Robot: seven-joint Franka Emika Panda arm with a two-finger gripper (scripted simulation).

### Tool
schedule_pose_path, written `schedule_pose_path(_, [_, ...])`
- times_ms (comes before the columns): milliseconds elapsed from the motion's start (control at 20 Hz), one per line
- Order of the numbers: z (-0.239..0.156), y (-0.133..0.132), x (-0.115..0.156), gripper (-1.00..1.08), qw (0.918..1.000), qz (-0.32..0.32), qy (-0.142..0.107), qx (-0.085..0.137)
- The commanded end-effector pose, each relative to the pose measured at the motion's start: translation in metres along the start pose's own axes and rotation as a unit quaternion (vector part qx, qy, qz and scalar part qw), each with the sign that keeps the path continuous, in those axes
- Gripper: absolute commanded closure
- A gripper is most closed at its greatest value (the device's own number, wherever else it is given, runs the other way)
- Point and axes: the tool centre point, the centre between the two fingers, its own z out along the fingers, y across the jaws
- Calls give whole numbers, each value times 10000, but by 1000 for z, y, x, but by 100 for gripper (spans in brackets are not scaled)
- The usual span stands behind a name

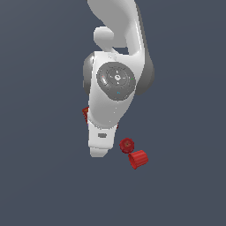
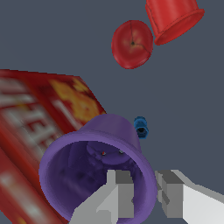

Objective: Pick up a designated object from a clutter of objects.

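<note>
The purple cup [image 2: 94, 168] fills the wrist view, its open mouth facing the camera, right beside the red Cheez-It box [image 2: 39, 127]. My gripper [image 2: 145, 183] straddles the cup's rim. One finger [image 2: 120, 192] is inside the cup and the other is outside, both tight against the wall. In the exterior view the arm hides the purple cup, and the hand [image 1: 98, 150] hangs low over the floor.
A red round ribbed piece [image 1: 126, 144] [image 2: 132, 43] and a red cup [image 1: 138, 159] [image 2: 173, 17] on its side lie to the exterior view's right of the hand. A tiny blue item [image 2: 141, 127] sits just behind the purple cup. A sliver of the box [image 1: 85, 114] shows behind the arm.
</note>
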Motion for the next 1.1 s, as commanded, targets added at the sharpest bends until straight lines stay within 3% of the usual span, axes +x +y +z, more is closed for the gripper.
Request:
schedule_pose_path(0, [-13,-17,-17,108,10000,5,0,-8])
schedule_pose_path(1050, [-131,-171,-165,108,10000,2,14,-10])
